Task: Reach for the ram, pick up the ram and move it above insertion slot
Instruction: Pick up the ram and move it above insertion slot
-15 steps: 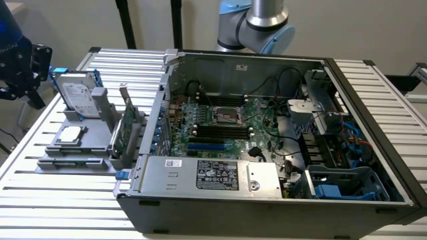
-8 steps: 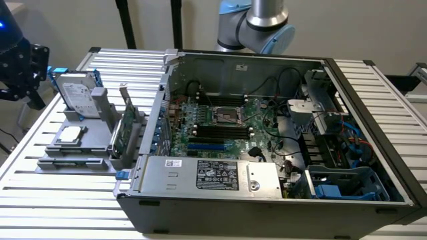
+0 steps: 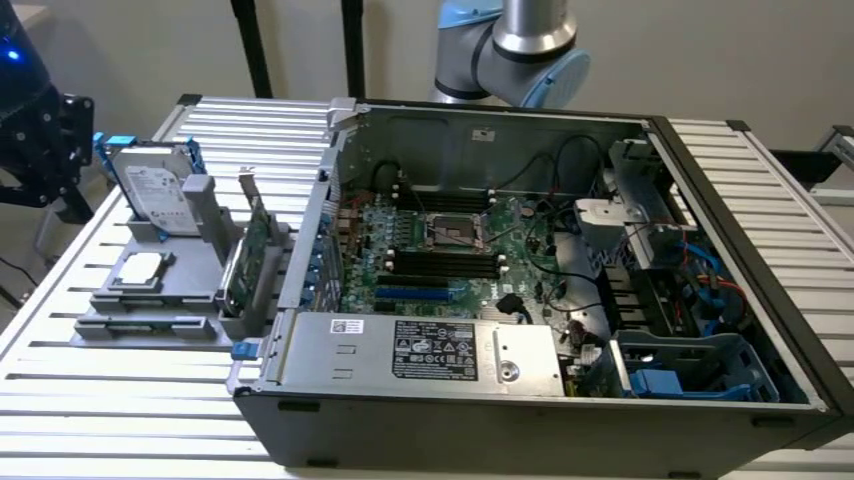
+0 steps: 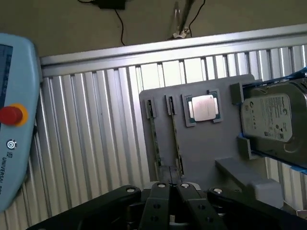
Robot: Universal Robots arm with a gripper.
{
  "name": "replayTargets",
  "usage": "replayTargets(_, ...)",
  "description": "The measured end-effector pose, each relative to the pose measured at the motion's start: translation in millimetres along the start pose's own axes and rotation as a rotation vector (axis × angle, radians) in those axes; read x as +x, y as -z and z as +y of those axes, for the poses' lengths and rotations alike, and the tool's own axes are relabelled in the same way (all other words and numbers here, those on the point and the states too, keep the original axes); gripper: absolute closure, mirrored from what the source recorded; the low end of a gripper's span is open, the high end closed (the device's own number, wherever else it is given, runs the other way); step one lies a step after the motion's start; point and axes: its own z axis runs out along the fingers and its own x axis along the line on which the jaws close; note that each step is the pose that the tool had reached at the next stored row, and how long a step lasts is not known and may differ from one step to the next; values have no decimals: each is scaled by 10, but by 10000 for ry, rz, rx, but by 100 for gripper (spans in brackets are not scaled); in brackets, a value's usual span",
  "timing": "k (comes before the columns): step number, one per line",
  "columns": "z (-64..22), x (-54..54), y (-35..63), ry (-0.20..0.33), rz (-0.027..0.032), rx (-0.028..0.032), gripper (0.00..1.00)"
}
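Slatted table bearing open computer case; at the exterior view's left, gray holder carrying hard drive. Gripper clenched on nothing, near the holder's edge. Processor flat in its recess; ram on edge in holder beside it, close to the gripper's tip.

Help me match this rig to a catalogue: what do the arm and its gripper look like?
The arm is a silver-grey metal tube with rounded joints capped in light blue. The gripper is matte black, built of angular linked bars with small round silver screw heads.
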Motion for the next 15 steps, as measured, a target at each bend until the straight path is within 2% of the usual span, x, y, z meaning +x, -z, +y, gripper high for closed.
replayTargets(9,-3,0,-75,1644,57,18,89)
replayTargets(13,-3,1,-103,2348,83,98,89)
replayTargets(15,-2,0,-114,2550,85,202,89)
